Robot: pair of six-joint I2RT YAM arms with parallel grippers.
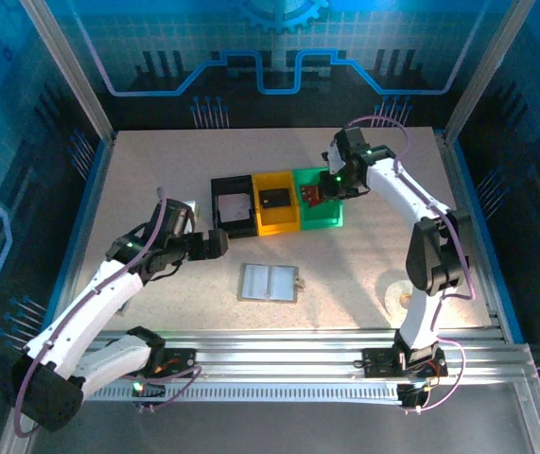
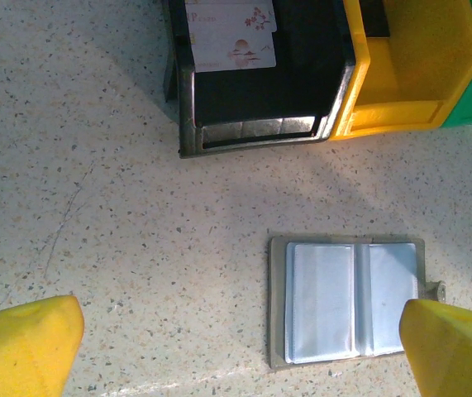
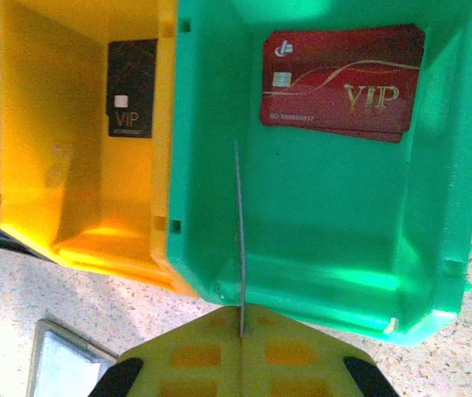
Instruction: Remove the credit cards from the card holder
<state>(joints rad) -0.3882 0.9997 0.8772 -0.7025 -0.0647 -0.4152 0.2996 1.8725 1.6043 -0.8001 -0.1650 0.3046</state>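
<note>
The right gripper (image 3: 241,331) is clamped on a credit card (image 3: 238,240), seen edge-on over the green bin (image 3: 318,248) near its left wall; released askew, it could tip into the yellow bin (image 3: 78,207). The card holder (image 1: 270,282) lies open, nearer, on the table (image 1: 364,255)

The table (image 1: 364,260) is a pale, dark-flecked slab. Toward its far half three open bins stand side by side in a touching row: a black bin (image 2: 256,136) on the left, a yellow bin (image 2: 401,112) in the middle and a green bin (image 3: 318,240) on the right. Nearer the arms, apart from the row, the card holder (image 2: 347,302) lies flat and open (silvery inside up, small tab on its right edge). A pale round patch (image 1: 400,291) near the right arm may be a mark.
</note>
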